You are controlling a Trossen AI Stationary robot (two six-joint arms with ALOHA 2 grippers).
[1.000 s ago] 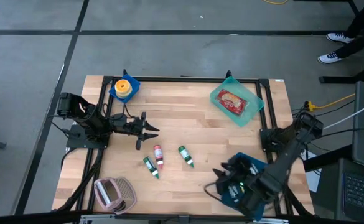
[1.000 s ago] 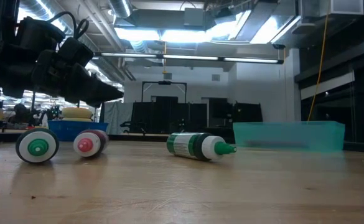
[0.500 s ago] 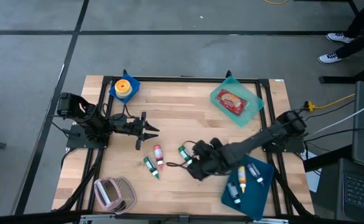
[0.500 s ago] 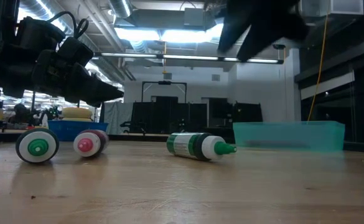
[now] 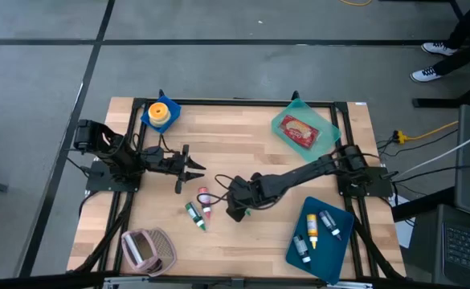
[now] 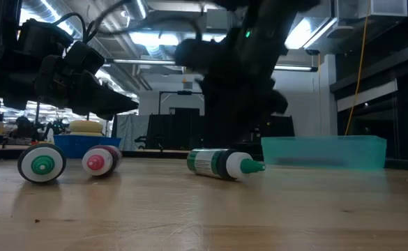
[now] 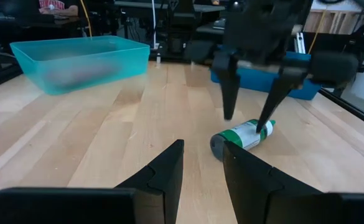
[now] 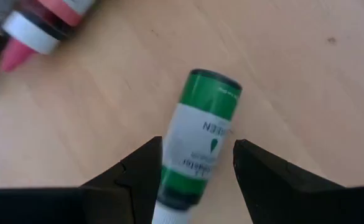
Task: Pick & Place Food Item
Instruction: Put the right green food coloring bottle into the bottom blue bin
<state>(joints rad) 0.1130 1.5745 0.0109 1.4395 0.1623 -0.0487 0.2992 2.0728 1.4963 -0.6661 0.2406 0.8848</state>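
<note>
A small green bottle (image 8: 200, 146) with a white label lies on its side on the wooden table (image 5: 243, 160), near the middle. My right gripper (image 8: 197, 144) hangs over it, pointing steeply down, open, one finger on either side of the bottle's body. The left wrist view shows these fingers just above the bottle (image 7: 244, 134), and I see no touch. A red bottle (image 5: 205, 199) and another green bottle (image 5: 194, 215) lie on their sides a little to its left. My left gripper (image 5: 194, 167) waits open and level at the table's left.
A blue tray (image 5: 337, 249) with several bottles lies at the near right. A teal bin (image 5: 331, 136) holding a red packet stands at the far right, a blue box (image 5: 148, 120) with a yellow item at the far left, and a pink object (image 5: 146, 249) at the near left.
My right gripper has swung from above the blue tray at the near right toward the table's middle. It has come down over the green bottle, tipping to point steeply down and rolling at the wrist. The bottles have not moved.
</note>
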